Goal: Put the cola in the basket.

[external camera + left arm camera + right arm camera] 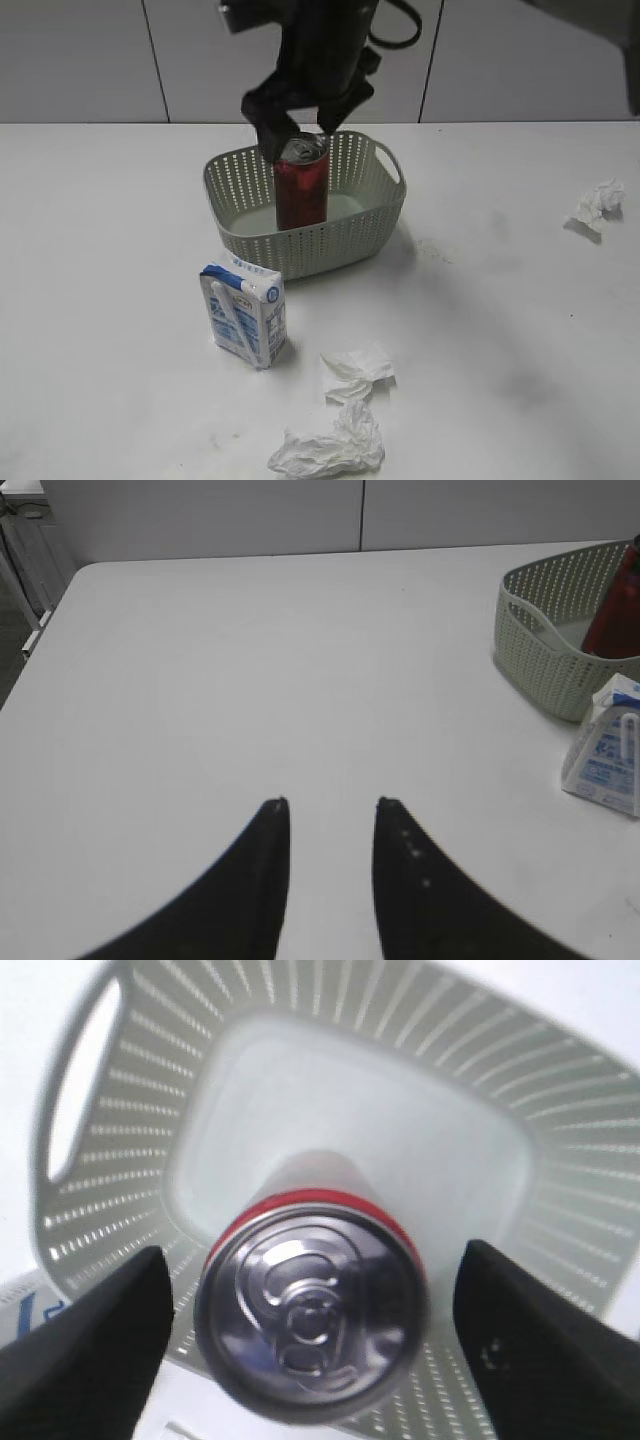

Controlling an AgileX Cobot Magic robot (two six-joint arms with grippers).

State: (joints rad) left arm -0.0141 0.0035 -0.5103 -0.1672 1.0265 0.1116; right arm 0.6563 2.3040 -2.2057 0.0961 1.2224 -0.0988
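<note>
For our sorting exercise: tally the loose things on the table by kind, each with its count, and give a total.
Drink cans: 1, the cola
Baskets: 1, the basket
Milk cartons: 1
Crumpled tissues: 3
Total: 6

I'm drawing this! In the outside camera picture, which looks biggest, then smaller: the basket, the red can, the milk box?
1. basket, clearly biggest.
2 and 3. milk box and red can look close; the box sits nearer the camera, so I won't rank them.
</note>
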